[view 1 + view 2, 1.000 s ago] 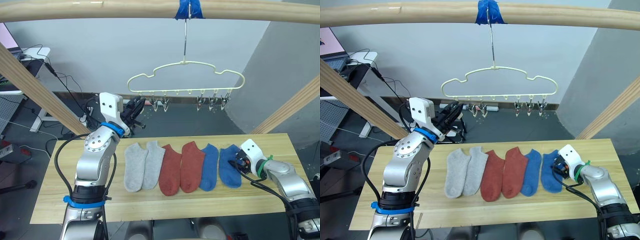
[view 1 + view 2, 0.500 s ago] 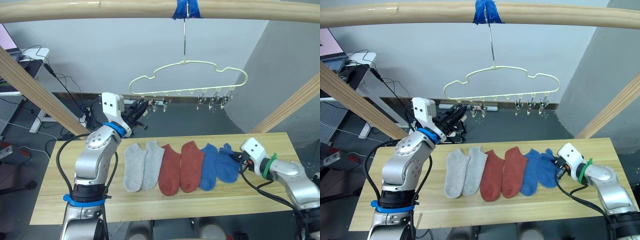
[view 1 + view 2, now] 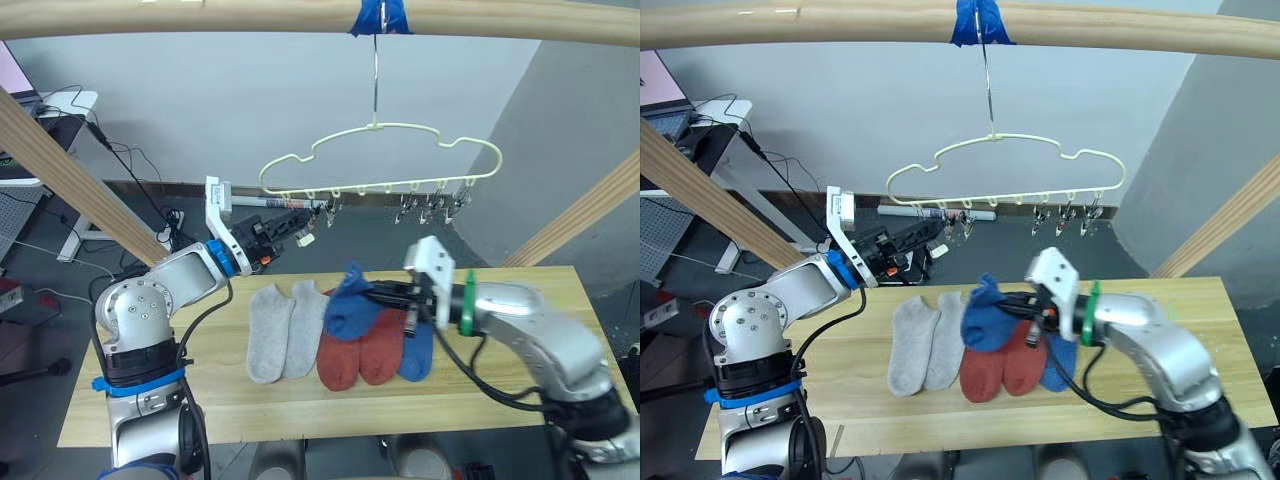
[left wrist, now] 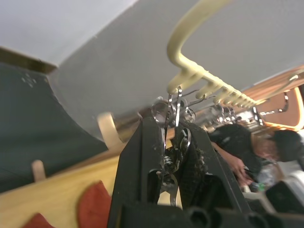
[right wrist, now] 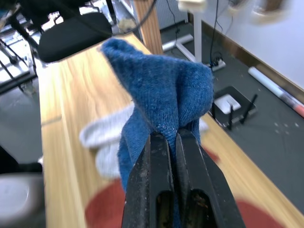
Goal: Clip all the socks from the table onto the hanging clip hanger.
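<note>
- The clip hanger [image 3: 380,160] is pale yellow and hangs by its long hook from a round wooden pole [image 3: 250,18], where blue tape [image 3: 380,17] is wrapped.
- A row of small metal clips [image 3: 432,205] hangs under the clip hanger's bar.
- The left gripper [image 3: 300,222] is up at the end clip [image 4: 172,110] of the clip hanger, on the robot's left side.
- In the left wrist view its two black fingers [image 4: 137,166] are close together, squeezing that clip between them.
- The right gripper [image 3: 372,297] is below the clip hanger and above the table [image 3: 150,400].
- Its fingers [image 5: 159,171] are pinched tight on a blue sock [image 3: 350,305].
- That sock is lifted off the table and hangs bunched over the two rust red socks [image 3: 360,350].
- The other blue sock [image 3: 418,352] lies flat on the table, just beside the red ones, partly hidden by the right arm.
- Two light grey socks [image 3: 285,330] lie side by side on the table, below the clip hanger's left end.
</note>
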Available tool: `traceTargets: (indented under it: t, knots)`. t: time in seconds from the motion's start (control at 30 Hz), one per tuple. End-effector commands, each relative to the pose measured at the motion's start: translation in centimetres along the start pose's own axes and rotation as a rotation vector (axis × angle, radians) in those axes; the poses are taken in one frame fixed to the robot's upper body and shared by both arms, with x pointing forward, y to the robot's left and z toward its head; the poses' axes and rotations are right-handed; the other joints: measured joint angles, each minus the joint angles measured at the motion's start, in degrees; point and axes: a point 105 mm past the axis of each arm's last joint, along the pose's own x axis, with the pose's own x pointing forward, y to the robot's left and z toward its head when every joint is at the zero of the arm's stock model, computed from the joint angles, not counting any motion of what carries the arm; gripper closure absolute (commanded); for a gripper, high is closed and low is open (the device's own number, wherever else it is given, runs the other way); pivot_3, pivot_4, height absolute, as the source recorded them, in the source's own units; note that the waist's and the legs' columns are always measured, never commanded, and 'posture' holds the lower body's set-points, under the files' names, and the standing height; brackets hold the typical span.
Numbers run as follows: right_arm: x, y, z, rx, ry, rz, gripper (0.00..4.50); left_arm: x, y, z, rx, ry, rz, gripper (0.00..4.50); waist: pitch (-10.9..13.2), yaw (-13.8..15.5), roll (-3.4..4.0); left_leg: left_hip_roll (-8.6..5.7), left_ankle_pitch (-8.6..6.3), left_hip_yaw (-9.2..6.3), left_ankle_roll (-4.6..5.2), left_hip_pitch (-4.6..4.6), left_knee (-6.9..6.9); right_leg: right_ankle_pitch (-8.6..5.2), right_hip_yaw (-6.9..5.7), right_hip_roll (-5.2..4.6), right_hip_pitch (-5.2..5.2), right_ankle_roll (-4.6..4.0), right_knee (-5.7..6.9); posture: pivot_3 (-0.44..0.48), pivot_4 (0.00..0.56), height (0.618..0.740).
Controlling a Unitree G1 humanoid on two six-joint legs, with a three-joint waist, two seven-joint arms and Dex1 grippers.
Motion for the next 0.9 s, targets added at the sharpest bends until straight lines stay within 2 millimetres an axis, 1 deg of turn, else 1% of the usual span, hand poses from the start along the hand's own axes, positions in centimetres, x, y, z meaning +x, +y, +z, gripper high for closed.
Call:
traceTargets:
  t: [0.03,0.1,0.13,0.3,0.43,0.77,0.9]
  knots:
    - [1.2,-0.5,0.7,-0.064,-0.009,-0.035,4.46,0.0,-1.4,0.9,-0.007,-0.032,-0.047,4.20,0.00,0.18,-0.01,0.00,0.01,-0.01,-0.02,-0.10,0.01,0.00,-0.01,-0.01,-0.11,0.00,0.01,-0.102,0.288,0.740]
    - [1.6,-0.8,1.2,-0.076,-0.023,-0.042,4.46,0.0,-1.5,0.8,-0.006,-0.028,-0.044,4.20,0.00,0.22,-0.01,0.00,0.03,-0.02,-0.06,-0.55,0.14,0.01,-0.01,-0.01,-0.59,-0.02,0.11,-0.097,0.289,0.740]
    - [1.8,-0.8,1.4,-0.088,-0.027,-0.038,4.46,-0.1,-1.3,0.8,0.001,-0.032,-0.029,4.20,0.00,0.16,-0.01,-0.01,0.04,-0.01,-0.09,-0.95,0.40,0.02,0.00,-0.01,-0.98,-0.03,0.33,-0.098,0.290,0.740]
    - [2.9,-0.7,2.2,-0.107,-0.054,-0.036,4.46,-0.2,-1.2,0.7,-0.006,-0.038,-0.020,4.20,0.00,0.07,-0.01,-0.01,0.05,0.06,-0.25,-1.48,0.75,0.04,0.04,-0.02,-1.61,-0.07,0.89,-0.096,0.289,0.740]
    - [3.5,-0.8,2.9,-0.123,-0.075,-0.038,4.46,-0.1,-1.4,0.6,-0.009,-0.035,-0.029,4.20,0.00,0.01,-0.01,0.02,0.12,0.06,-0.34,-1.46,0.77,0.15,0.01,0.02,-1.63,-0.21,0.98,-0.098,0.289,0.740]
    - [4.3,-1.2,4.5,-0.160,-0.112,-0.047,4.46,0.0,-1.6,0.2,0.002,-0.018,-0.037,4.20,0.00,-0.03,-0.01,0.03,0.14,0.06,-0.35,-1.48,0.78,0.17,0.01,0.02,-1.65,-0.21,0.98,-0.101,0.278,0.740]
    - [4.4,-1.1,4.7,-0.173,-0.114,-0.041,4.46,-0.1,-1.5,0.3,0.005,-0.024,-0.036,4.20,0.00,-0.03,-0.01,0.03,0.14,0.05,-0.35,-1.49,0.78,0.17,0.00,0.02,-1.65,-0.21,0.99,-0.098,0.272,0.740]
